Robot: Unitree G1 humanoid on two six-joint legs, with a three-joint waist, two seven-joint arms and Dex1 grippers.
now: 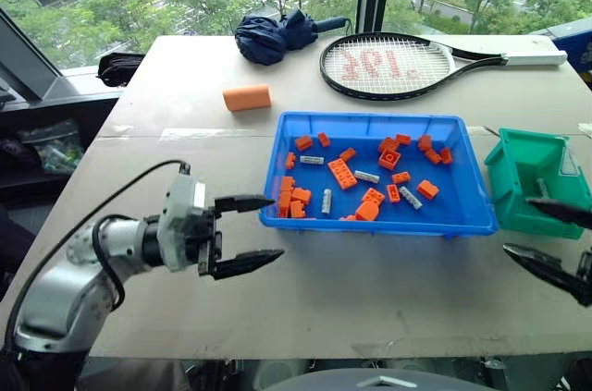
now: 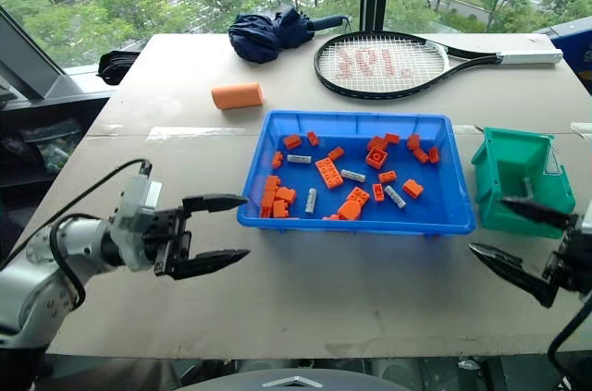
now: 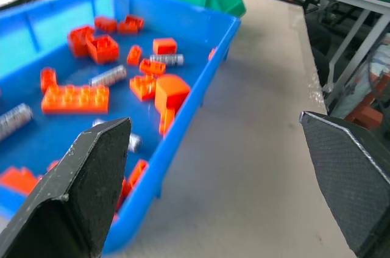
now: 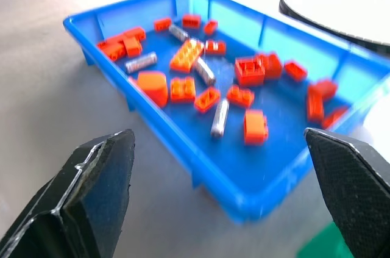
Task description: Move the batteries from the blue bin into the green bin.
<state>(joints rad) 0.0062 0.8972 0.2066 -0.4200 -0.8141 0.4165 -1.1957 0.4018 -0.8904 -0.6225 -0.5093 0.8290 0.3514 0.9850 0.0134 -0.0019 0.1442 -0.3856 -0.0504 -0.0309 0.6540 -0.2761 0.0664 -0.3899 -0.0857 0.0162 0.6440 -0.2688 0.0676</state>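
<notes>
The task stands at its approach step, with one battery already moved. The other batteries [image 1: 312, 160] lie scattered on the floor of the blue bin [image 1: 458, 221], mixed among the orange toy bricks [image 1: 341, 173]; four silver cylinders are countable in the head views. The green bin [image 1: 518, 215] stands just beside the blue bin's right end, with a battery inside. The left gripper [image 1: 252, 233] hovers over the table [image 1: 370, 289] just outside the blue bin's left wall, roughly level, pointing toward the bin, its fingers spread apart and empty. The right gripper [image 2: 518, 243] hangs in front of the green bin, aimed leftward toward the blue bin, its fingers likewise spread wide and holding nothing. In my judgement, the next move requires one gripper to clear the rim, tip down, and close on a single battery lying free of the bricks; those near the bin's middle are closely crowded by bricks.
</notes>
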